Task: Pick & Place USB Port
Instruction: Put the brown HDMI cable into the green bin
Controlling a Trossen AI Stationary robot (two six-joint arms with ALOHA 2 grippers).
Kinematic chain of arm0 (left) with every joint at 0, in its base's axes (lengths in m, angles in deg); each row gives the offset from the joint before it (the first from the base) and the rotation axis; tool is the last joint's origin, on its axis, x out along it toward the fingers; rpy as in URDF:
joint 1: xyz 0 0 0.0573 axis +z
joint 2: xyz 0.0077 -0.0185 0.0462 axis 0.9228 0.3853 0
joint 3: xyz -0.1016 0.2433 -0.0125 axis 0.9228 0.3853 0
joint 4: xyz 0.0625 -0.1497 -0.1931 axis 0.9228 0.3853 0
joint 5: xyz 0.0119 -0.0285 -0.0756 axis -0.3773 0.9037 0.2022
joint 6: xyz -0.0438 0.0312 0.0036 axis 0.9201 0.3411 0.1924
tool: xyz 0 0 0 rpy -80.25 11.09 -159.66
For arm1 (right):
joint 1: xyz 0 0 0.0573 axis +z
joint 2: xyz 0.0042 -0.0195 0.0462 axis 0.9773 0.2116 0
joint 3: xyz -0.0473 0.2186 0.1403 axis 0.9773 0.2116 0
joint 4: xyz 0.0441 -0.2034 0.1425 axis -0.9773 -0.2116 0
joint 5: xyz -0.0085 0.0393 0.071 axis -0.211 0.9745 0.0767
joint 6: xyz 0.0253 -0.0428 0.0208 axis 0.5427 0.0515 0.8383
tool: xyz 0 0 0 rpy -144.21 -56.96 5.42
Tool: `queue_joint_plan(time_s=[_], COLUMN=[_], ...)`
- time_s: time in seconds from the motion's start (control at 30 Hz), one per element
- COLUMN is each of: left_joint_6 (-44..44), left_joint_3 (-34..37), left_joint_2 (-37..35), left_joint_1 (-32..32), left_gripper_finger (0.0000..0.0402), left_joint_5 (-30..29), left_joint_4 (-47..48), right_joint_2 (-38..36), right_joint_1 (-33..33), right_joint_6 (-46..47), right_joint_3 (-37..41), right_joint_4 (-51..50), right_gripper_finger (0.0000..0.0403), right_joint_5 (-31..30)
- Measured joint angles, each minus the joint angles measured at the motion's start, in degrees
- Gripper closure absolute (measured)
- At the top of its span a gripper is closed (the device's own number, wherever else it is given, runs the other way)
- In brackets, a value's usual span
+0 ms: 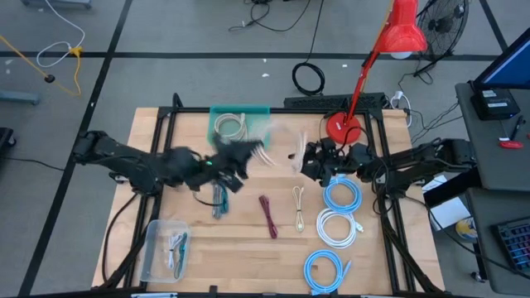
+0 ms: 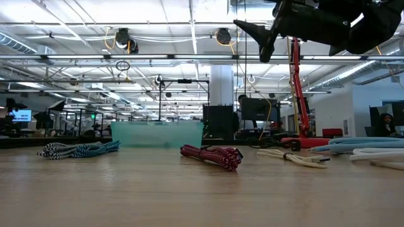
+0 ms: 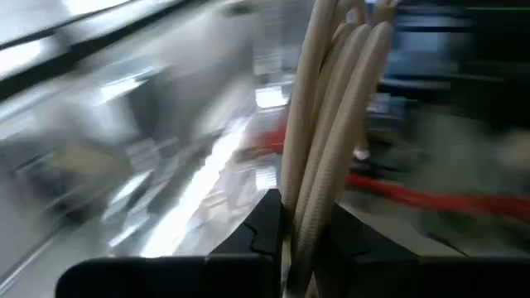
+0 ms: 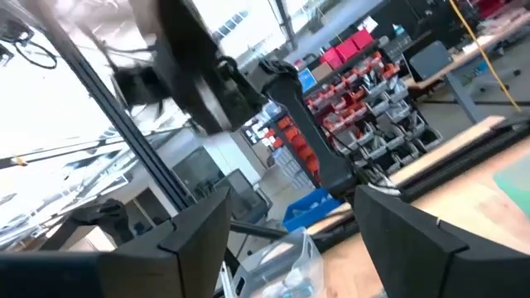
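**A:** Cable first — where is it, and what has hold of it?

**B:** My left end effector (image 3: 291,248) is pinched nearly shut on a cream USB cable (image 3: 331,124), several strands bundled side by side between the fingers. From above, I hang just beside the teal bin (image 1: 240,112), on its near side, with the pale loops trailing off toward the red lamp base (image 1: 343,128).

**A:** And your other arm?

**B:** My right end effector (image 4: 290,240) waits with its fingers spread wide and nothing between them, close to that lamp base, above the blue coiled cables (image 1: 340,197).

**A:** How will the cable handle?

**B:** Light and limp, I judge. It will swing and droop when I move, and the smooth jacket could slide through the pinch. Gripping the gathered strands together, as now, seems safer than holding one strand or the plug.

**A:** Anything to watch?

**B:** The loose end may catch the bin's rim. The bin already holds a pale coil (image 1: 230,126). The red braided cable (image 1: 268,215) lies on the tabletop (image 1: 248,257), well clear of the bin.
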Motion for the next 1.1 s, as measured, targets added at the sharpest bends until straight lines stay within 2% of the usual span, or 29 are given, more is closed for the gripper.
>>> queue_joint_plan(time_s=[0.07,0.17,0.3,0.4,0.63,0.8,0.93,1.1], left_joint_6=[2.0,-4.7,-23.8,-31.5,-32.0,-29.8,-29.1,-29.5], left_joint_3=[0.0,1.1,3.9,4.7,4.7,2.5,1.0,0.5], left_joint_2=[0.3,2.4,8.0,11.2,11.7,7.7,7.1,7.0], left_joint_1=[0.9,0.7,-2.5,-4.9,-11.4,-17.0,-17.5,-16.0], left_gripper_finger=[0.0366,0.0367,0.0368,0.0368,0.0368,0.0368,0.0369,0.0369], left_joint_5=[-1.0,-7.1,-13.6,-15.0,-16.3,-17.1,-17.0,-16.9], left_joint_4=[11.4,14.2,-1.3,-9.9,-8.8,-0.1,1.8,1.9], right_joint_2=[0.0,0.0,0.1,0.1,0.0,0.0,0.0,0.0], right_joint_1=[-0.9,-1.9,-3.3,-3.9,-3.9,-5.1,-3.5,1.1], right_joint_6=[0.3,0.9,0.9,1.2,3.0,8.7,11.8,10.3], right_joint_3=[0.0,0.0,0.1,0.1,1.2,3.8,3.6,0.9], right_joint_4=[0.6,0.0,-0.1,0.0,0.2,6.7,12.2,9.0], right_gripper_finger=[0.0156,0.0156,0.0156,0.0156,0.0156,0.0156,0.0156,0.0156], right_joint_5=[1.5,2.3,3.2,5.6,10.3,11.3,11.4,11.0])
